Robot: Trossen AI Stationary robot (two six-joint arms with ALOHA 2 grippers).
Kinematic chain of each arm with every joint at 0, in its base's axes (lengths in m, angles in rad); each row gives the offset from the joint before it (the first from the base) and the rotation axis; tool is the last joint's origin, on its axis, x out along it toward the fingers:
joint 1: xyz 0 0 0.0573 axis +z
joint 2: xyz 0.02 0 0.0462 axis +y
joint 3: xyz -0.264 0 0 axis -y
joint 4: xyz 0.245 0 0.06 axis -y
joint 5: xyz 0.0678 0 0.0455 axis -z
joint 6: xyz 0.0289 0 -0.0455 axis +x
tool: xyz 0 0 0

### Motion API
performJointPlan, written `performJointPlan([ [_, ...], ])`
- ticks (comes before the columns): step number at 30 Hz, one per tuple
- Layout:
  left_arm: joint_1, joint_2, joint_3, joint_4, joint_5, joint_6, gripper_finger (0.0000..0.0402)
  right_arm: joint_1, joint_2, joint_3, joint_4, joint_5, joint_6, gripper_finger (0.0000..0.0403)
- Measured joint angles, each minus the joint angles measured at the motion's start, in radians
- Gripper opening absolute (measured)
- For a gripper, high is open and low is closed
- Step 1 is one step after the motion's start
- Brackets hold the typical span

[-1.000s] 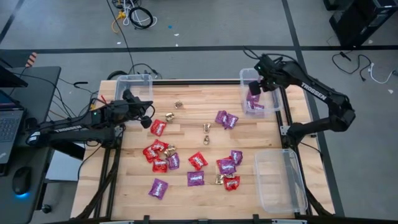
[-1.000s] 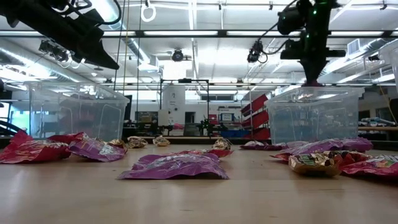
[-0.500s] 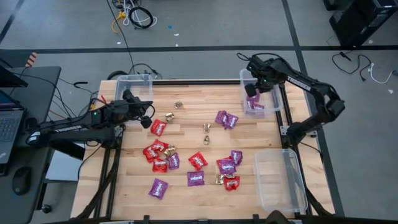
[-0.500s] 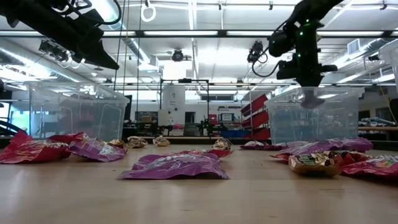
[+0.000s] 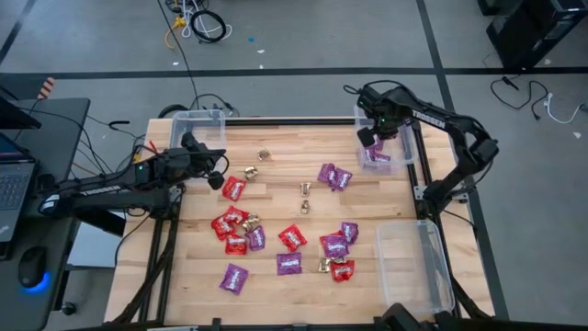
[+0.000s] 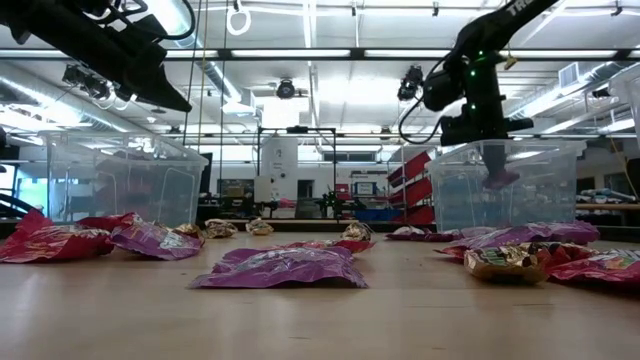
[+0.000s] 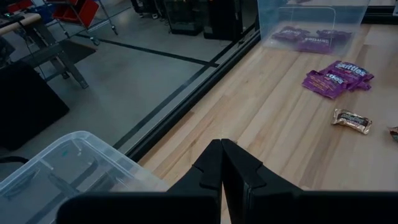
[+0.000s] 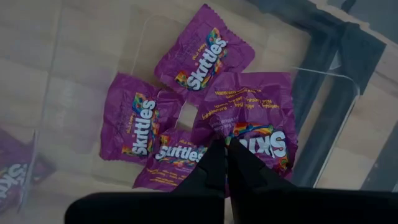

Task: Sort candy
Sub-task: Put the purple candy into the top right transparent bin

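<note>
the sorting looks barely under way: most candy (image 5: pixel 292 237) lies scattered on the wooden surface (image 5: pixel 276 198), red, purple and gold mixed. farther back, three purple packets (image 8: pixel 205 124) sit in the bin (image 5: pixel 411 158) under the right gripper (image 5: pixel 367 136), fingers shut on a fourth. the left gripper (image 5: pixel 217 170), also shut, waits near another bin (image 5: pixel 188 118). beyond, cables trail across the grey floor (image 5: pixel 303 37).

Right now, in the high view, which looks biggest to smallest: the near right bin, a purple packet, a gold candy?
1. Near right bin
2. Purple packet
3. Gold candy
</note>
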Motion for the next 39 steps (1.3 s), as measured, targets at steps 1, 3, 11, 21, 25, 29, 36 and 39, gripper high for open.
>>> performJointPlan([
  [1, 0.0, 0.0, 0.0, 0.0, 0.0, 0.0, 0.0009, 0.0, 0.002, 0.0, 0.0, 0.0, -0.001, 0.0],
  [3, 0.0, 0.0, 0.0, 0.0, 0.0, 0.0, 0.0009, 0.0, 0.003, 0.0, 0.002, 0.0, -0.006, 0.0],
  [11, 0.0, 0.0, 0.0, 0.0, 0.0, 0.0, 0.0009, 0.0, 0.003, 0.0, 0.002, 0.0, -0.007, 0.0012],
  [21, 0.0, 0.0, 0.0, 0.0, 0.0, 0.0, 0.0009, 0.0, 0.003, 0.0, 0.001, 0.0, 0.0, 0.0019],
  [25, 0.0, 0.0, 0.0, 0.0, 0.0, 0.0, 0.0009, 0.0, 0.003, 0.0, 0.001, 0.0, 0.0, 0.002],
  [29, 0.0, 0.0, 0.0, 0.0, 0.0, 0.0, 0.0009, 0.0, 0.003, 0.0, 0.001, 0.0, 0.0, 0.0025],
  [36, 0.0, 0.0, 0.0, 0.0, 0.0, 0.0, 0.0009, 0.0, 0.003, 0.0, 0.001, 0.0, 0.004, 0.0037],
  [39, 0.0, 0.0, 0.0, 0.0, 0.0, 0.0, 0.0009, 0.0, 0.003, 0.0, 0.001, 0.0, 0.004, 0.0039],
])
